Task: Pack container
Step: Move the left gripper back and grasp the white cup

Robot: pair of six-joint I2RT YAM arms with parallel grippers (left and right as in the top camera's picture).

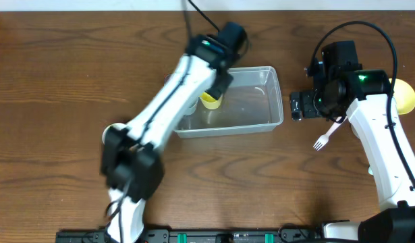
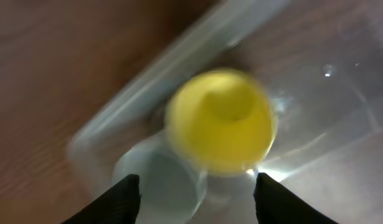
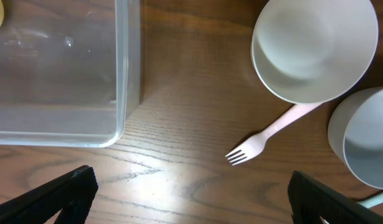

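Note:
The clear plastic container (image 1: 261,121) sits at the table's middle back. A yellow cup (image 1: 210,100) is inside its left end, with a pale cup (image 1: 192,106) next to it. In the left wrist view, blurred, the yellow cup (image 2: 221,121) and the pale cup (image 2: 160,180) lie by the container's rim (image 2: 135,93). My left gripper (image 1: 217,86) hangs over them, open and empty (image 2: 197,205). My right gripper (image 1: 301,106) is open and empty (image 3: 191,199) above bare wood, right of the container (image 3: 126,74).
A pink fork (image 1: 326,137) lies right of the container, also in the right wrist view (image 3: 266,140). A white bowl (image 3: 312,46) and another pale cup (image 3: 365,146) stand beyond it. A yellow bowl (image 1: 404,94) is at the far right.

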